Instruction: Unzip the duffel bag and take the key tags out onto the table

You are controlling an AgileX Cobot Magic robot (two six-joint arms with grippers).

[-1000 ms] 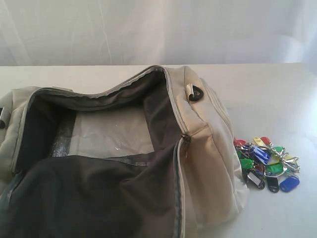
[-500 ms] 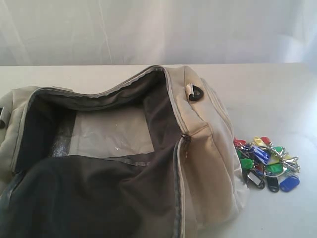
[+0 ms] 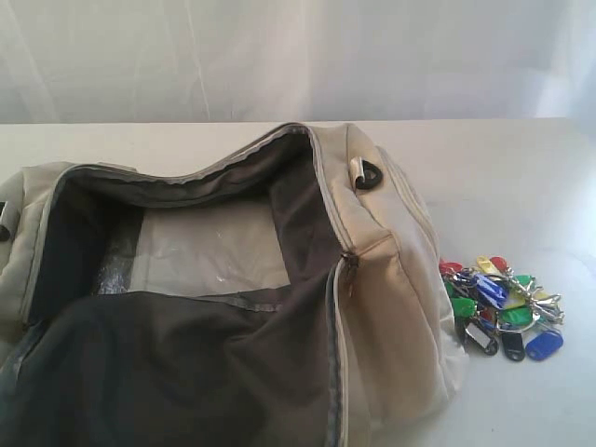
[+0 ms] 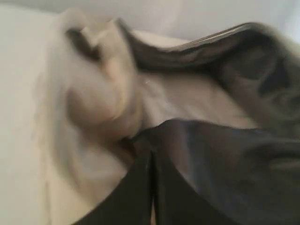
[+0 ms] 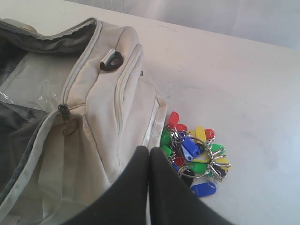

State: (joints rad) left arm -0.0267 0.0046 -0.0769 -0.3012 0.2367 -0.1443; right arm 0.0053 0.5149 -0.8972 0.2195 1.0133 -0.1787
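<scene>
The cream-beige duffel bag [image 3: 391, 279] lies unzipped on the white table [image 3: 503, 177], its dark grey lining [image 3: 186, 372] spread wide and a pale bottom panel showing inside. The key tags [image 3: 501, 305] sit in a coloured bunch on the table just right of the bag, apart from both grippers. In the right wrist view my right gripper [image 5: 149, 152] is shut and empty, raised above the bag's end [image 5: 108, 108] beside the key tags [image 5: 194, 157]. My left gripper [image 4: 152, 154] is shut with nothing in it, over the bag's other end [image 4: 93, 103]; that view is blurred. Neither gripper shows in the exterior view.
A black D-ring with a pale strap loop [image 3: 365, 173] sits on the bag's top right end. A grey zip pull [image 5: 63, 111] hangs at the opening's corner. A white curtain [image 3: 298, 56] backs the table's far edge.
</scene>
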